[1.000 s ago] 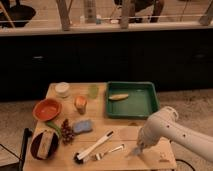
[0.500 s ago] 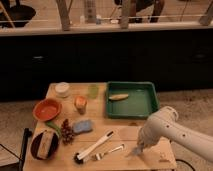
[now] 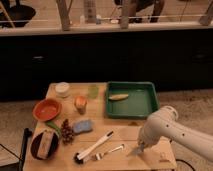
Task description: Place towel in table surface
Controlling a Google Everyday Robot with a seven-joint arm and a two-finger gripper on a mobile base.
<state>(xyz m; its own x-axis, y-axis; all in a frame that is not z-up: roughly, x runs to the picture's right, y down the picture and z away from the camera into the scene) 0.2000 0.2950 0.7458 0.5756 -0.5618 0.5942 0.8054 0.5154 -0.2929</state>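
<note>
My gripper (image 3: 137,148) hangs from the white arm (image 3: 167,131) and is down at the table surface (image 3: 125,160), near its front right part. A small pale grey patch (image 3: 134,151) shows right at the gripper's tip and may be the towel. I cannot tell whether it is held or lying on the wood. The tan tabletop carries all the other items.
A green tray (image 3: 145,107) with a yellowish item (image 3: 118,97) stands at the back right. A blue sponge pad (image 3: 82,126), a brush (image 3: 94,147), a fork (image 3: 109,151), an orange bowl (image 3: 47,109), a dark bowl (image 3: 44,144), a white cup (image 3: 62,89) and two small cups lie to the left.
</note>
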